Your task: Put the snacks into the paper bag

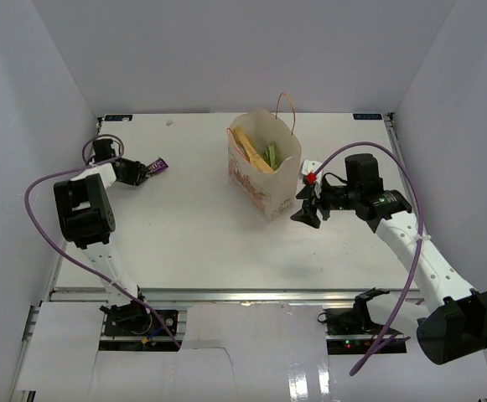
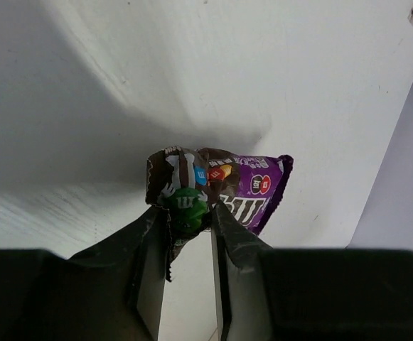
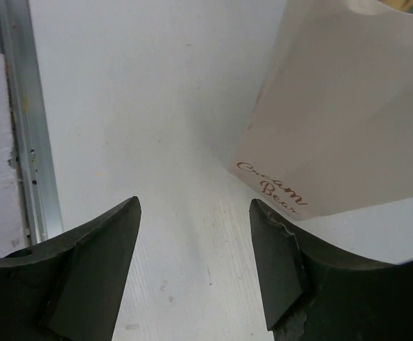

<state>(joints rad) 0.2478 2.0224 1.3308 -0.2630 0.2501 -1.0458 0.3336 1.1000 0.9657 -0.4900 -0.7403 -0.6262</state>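
The cream paper bag stands upright in the middle of the table, with the yellow crisp packet and a green wrapper inside it. My left gripper is at the far left of the table, shut on a purple candy wrapper; its fingers pinch the wrapper's brown and green end. The wrapper also shows in the top view. My right gripper is open and empty, just right of the bag's base. The bag's side with reddish print fills the right wrist view's upper right.
A small white and red mount sits right of the bag, on my right gripper's wrist. The white enclosure walls stand close to my left gripper. A metal rail runs along the table's edge.
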